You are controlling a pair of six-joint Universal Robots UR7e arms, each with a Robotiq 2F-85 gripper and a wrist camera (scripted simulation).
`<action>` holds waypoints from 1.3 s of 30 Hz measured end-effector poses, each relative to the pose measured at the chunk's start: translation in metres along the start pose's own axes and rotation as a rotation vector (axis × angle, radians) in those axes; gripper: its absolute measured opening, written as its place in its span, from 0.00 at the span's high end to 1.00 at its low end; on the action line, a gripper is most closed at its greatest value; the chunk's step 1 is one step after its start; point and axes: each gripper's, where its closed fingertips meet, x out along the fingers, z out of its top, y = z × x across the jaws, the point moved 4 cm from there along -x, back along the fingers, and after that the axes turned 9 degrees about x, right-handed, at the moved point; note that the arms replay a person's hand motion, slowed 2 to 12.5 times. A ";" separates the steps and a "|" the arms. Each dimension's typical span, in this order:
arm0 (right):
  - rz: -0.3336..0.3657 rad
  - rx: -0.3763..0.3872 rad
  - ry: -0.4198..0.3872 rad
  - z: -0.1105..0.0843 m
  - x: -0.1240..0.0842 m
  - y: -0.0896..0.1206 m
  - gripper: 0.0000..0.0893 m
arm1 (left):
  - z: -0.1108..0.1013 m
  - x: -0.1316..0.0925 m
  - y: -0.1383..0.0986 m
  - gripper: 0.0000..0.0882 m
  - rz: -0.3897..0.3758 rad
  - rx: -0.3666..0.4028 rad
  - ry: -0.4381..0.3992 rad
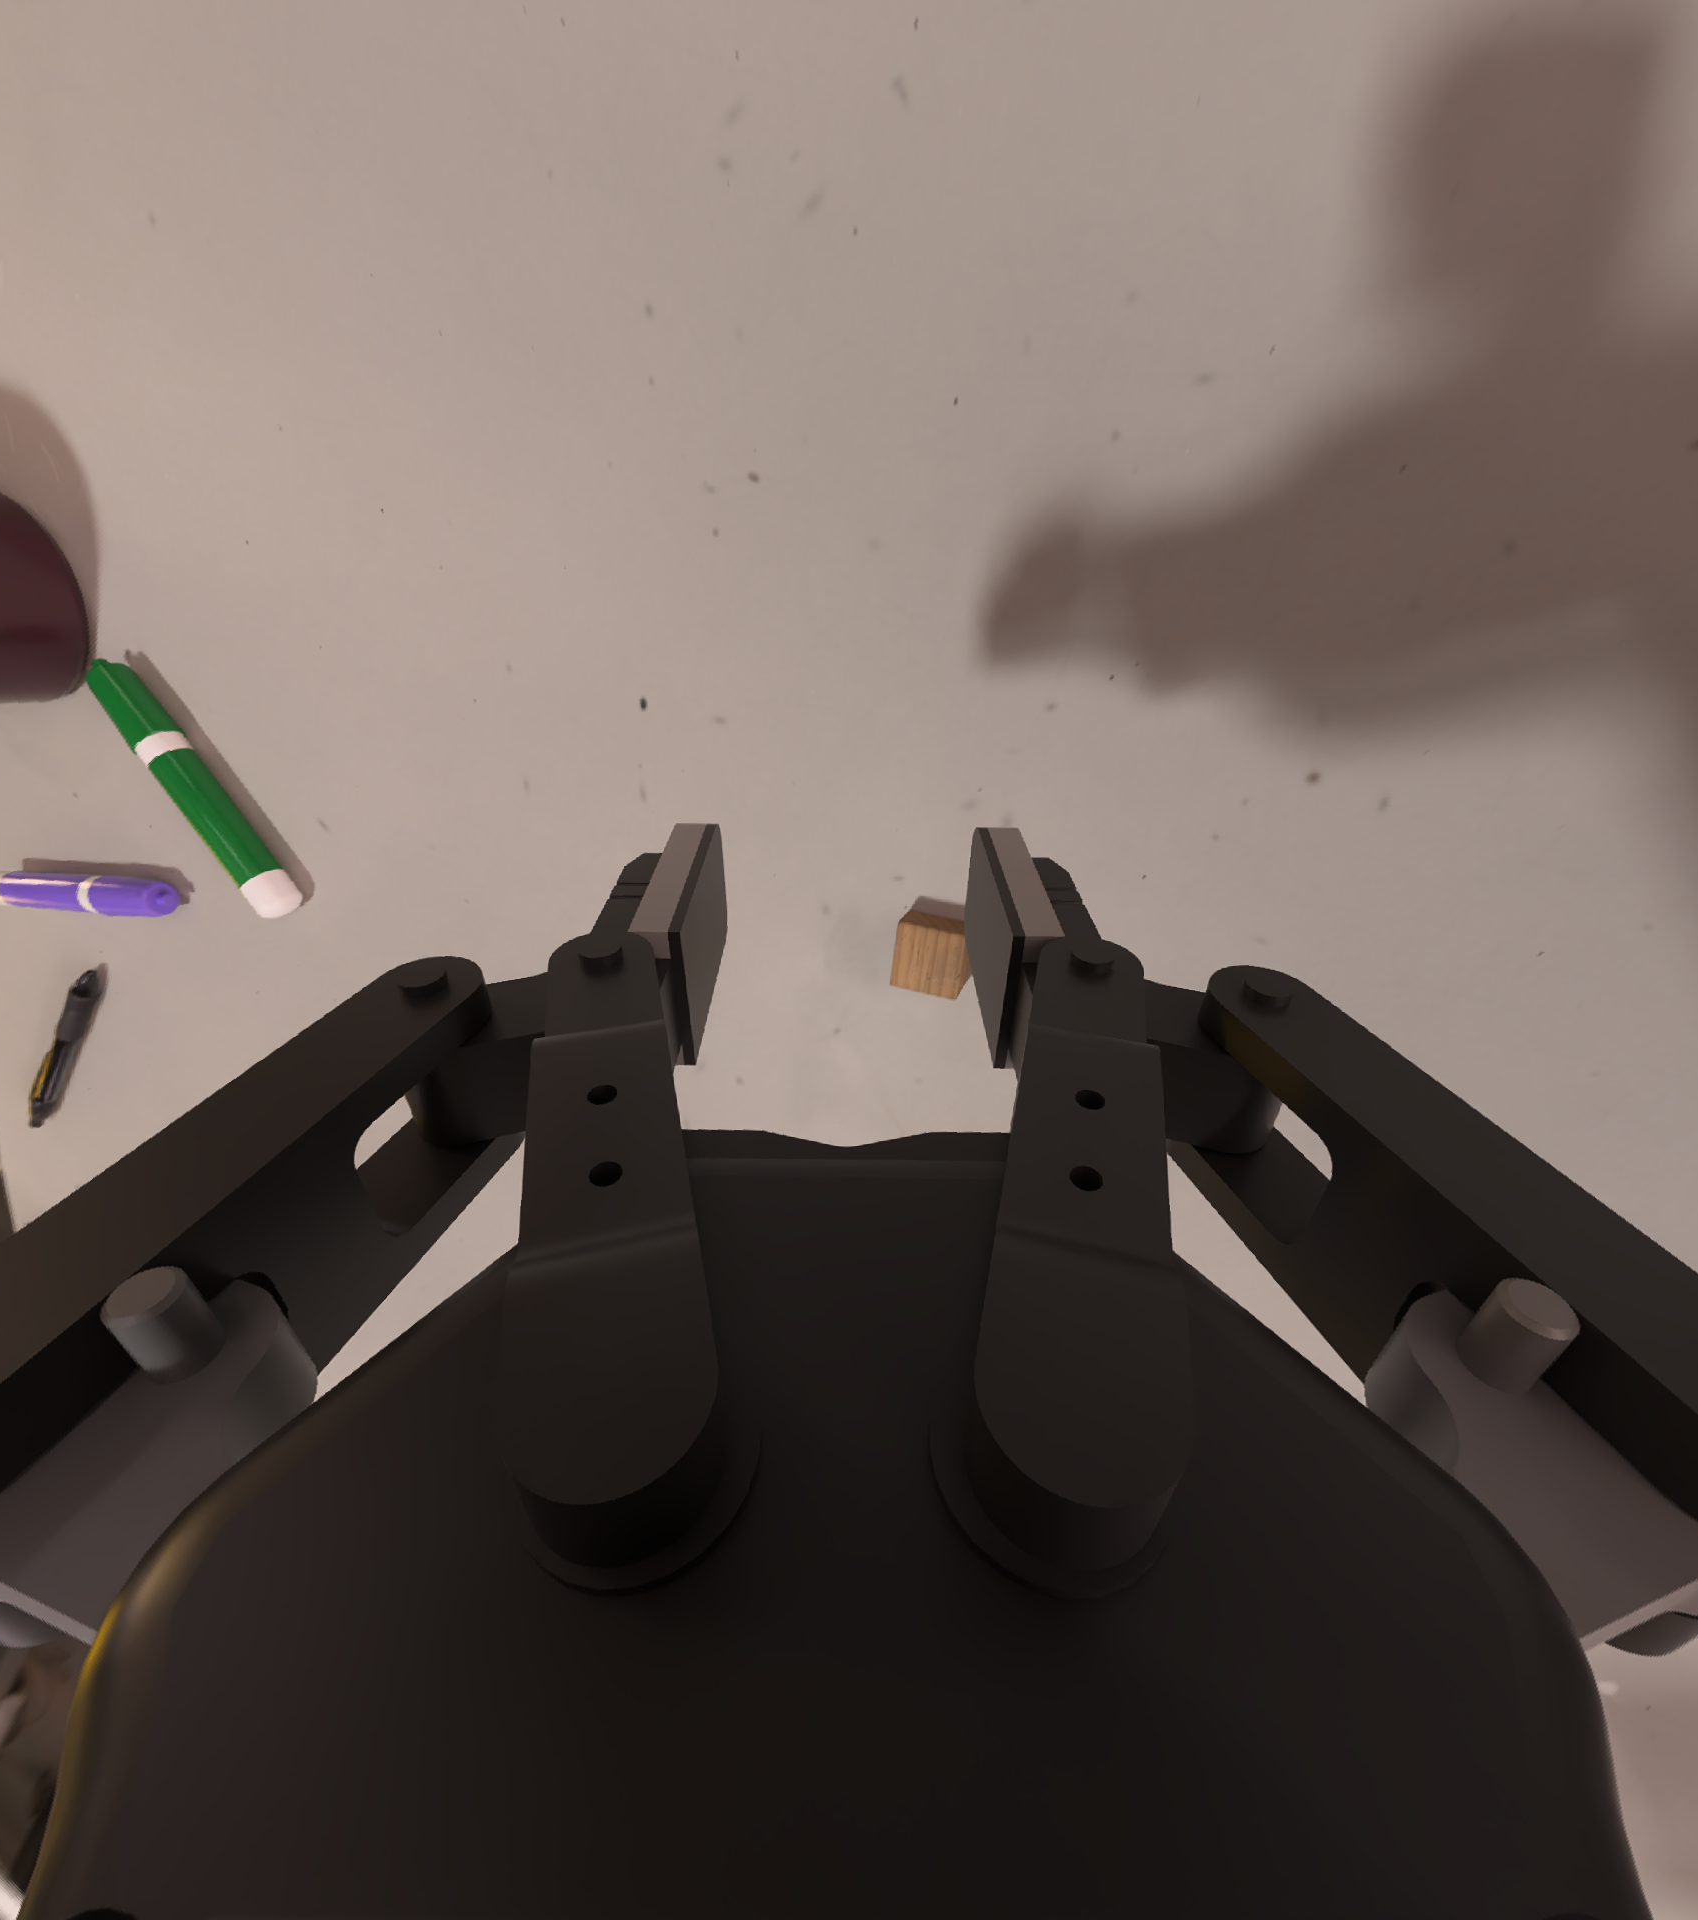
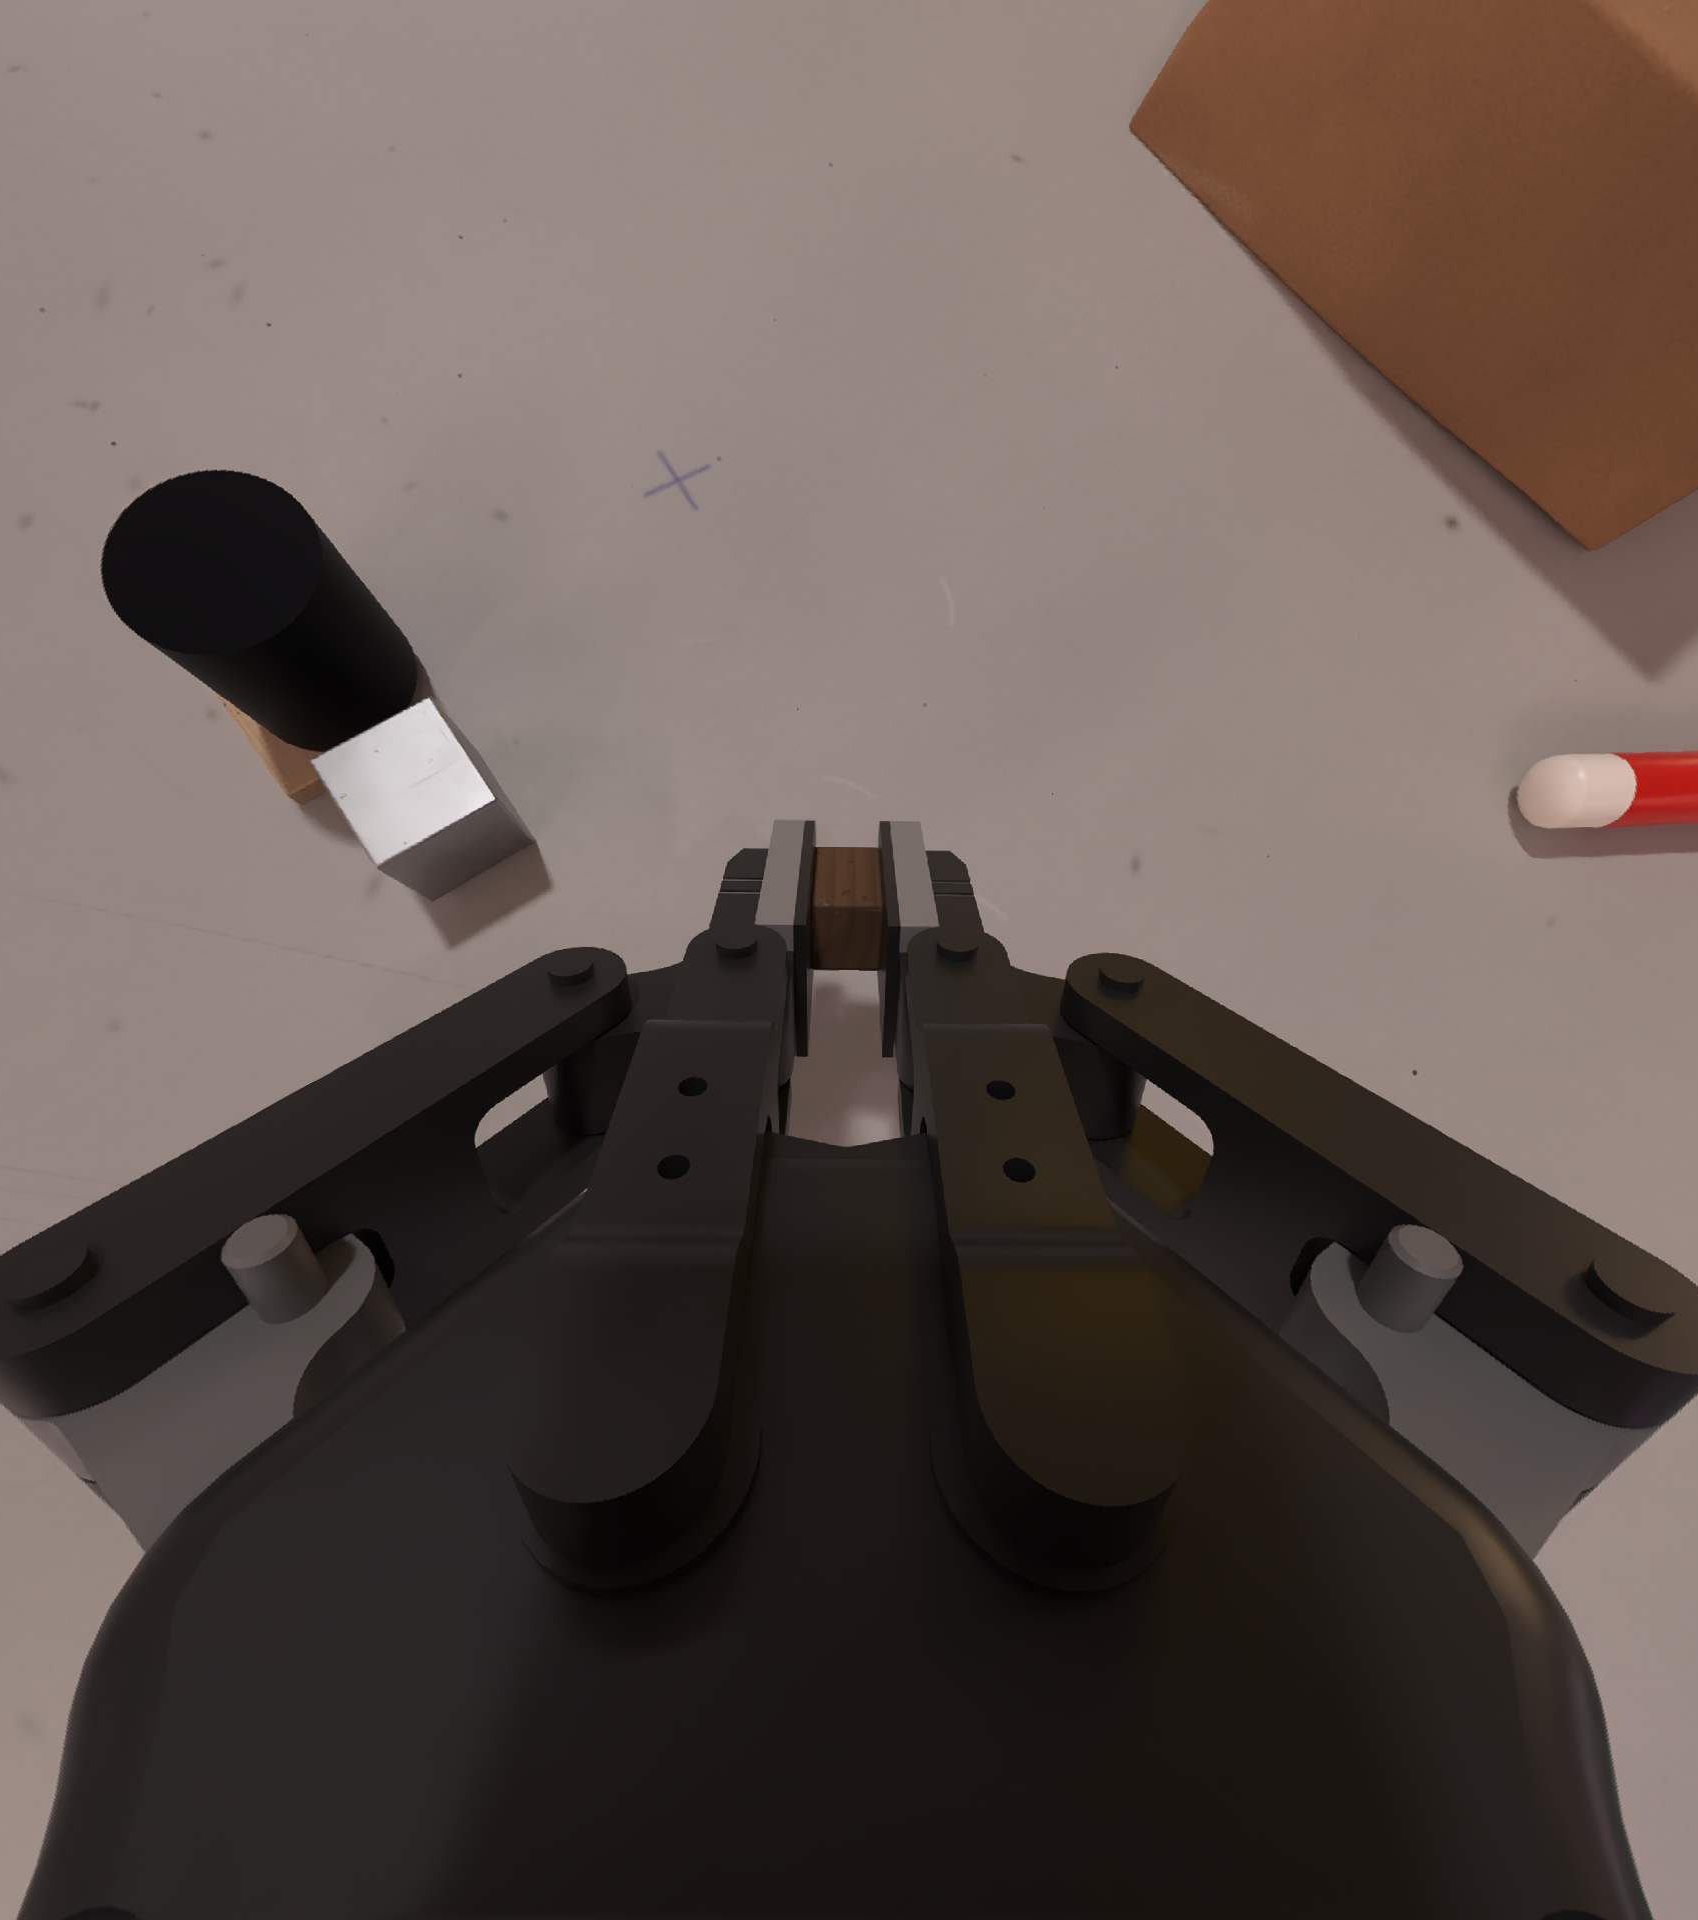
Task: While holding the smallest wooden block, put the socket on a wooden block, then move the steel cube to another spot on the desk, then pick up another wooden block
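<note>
Wooden blocks number three, and a brown box (image 2: 1510, 260) at the desk's far right outsizes them all. One black socket (image 2: 253, 613) stands upright on a light wooden block (image 2: 276, 764), with one steel cube (image 2: 414, 792) touching that stack. Three markers lie on the desk: red (image 2: 1676, 800), green (image 1: 190, 784), purple (image 1: 86, 894). Left gripper (image 1: 845, 925) hangs spread above the desk, a pale block (image 1: 928, 951) beside its right finger. Right gripper (image 2: 846, 899) clamps the smallest dark block (image 2: 845, 904).
</note>
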 end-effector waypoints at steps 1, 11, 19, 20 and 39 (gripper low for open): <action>0.000 0.000 0.000 0.000 0.000 0.000 0.88 | 0.001 -0.002 0.000 0.52 -0.004 -0.013 -0.020; 0.001 0.003 0.001 0.000 0.000 0.000 0.88 | -0.006 -0.020 0.009 0.53 0.042 -0.110 -0.139; 0.002 0.003 0.001 0.000 0.000 0.000 0.88 | -0.041 -0.022 0.011 0.54 0.075 -0.183 -0.068; 0.002 0.003 0.001 0.000 0.000 0.000 0.88 | -0.046 -0.020 0.010 0.53 0.073 -0.186 -0.053; 0.002 0.003 0.000 0.000 0.000 0.000 0.88 | -0.068 0.028 -0.026 0.50 -0.054 -0.131 0.097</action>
